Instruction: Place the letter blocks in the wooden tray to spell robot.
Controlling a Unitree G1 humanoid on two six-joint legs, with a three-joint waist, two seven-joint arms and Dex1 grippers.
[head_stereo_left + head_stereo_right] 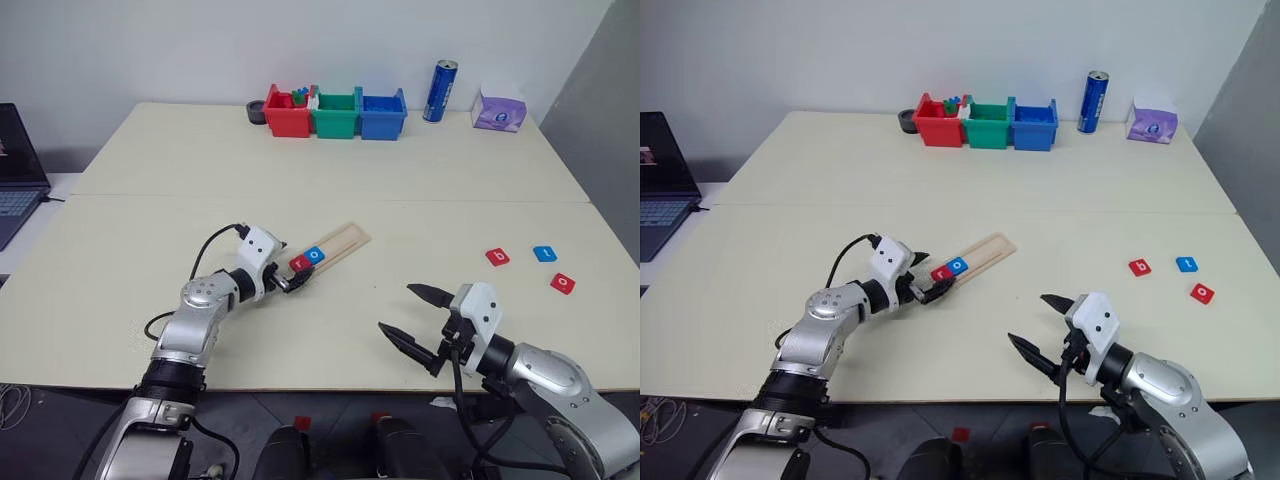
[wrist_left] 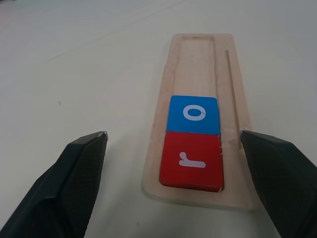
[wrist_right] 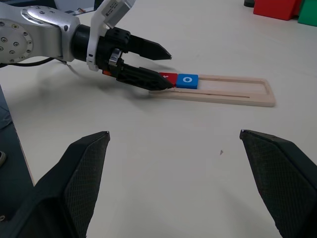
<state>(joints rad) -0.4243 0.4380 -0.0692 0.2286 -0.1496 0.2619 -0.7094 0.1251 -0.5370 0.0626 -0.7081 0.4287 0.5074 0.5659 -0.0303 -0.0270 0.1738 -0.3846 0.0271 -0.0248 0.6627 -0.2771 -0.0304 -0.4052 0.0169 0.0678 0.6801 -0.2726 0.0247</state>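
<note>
The wooden tray [image 1: 338, 244] lies slanted at mid-table. Its near end holds a red letter block "r" [image 2: 192, 159] and, right behind it, a blue "o" [image 2: 194, 114]. My left gripper [image 1: 291, 276] is open at that near end, one finger [image 2: 79, 173] on each side of the tray, gripping nothing. Three loose letter blocks lie to the right: a red "b" [image 1: 497, 257], a blue "t" [image 1: 544, 253] and a red "o" [image 1: 563, 283]. Open and empty, my right gripper [image 1: 396, 307] hovers over bare table near the front edge, pointing toward the tray.
Red [image 1: 288, 114], green [image 1: 335, 115] and blue [image 1: 382, 115] bins stand in a row at the back, with a blue can [image 1: 440, 91] and a purple tissue box [image 1: 499, 110] to their right. A laptop [image 1: 15, 170] sits off the table's left side.
</note>
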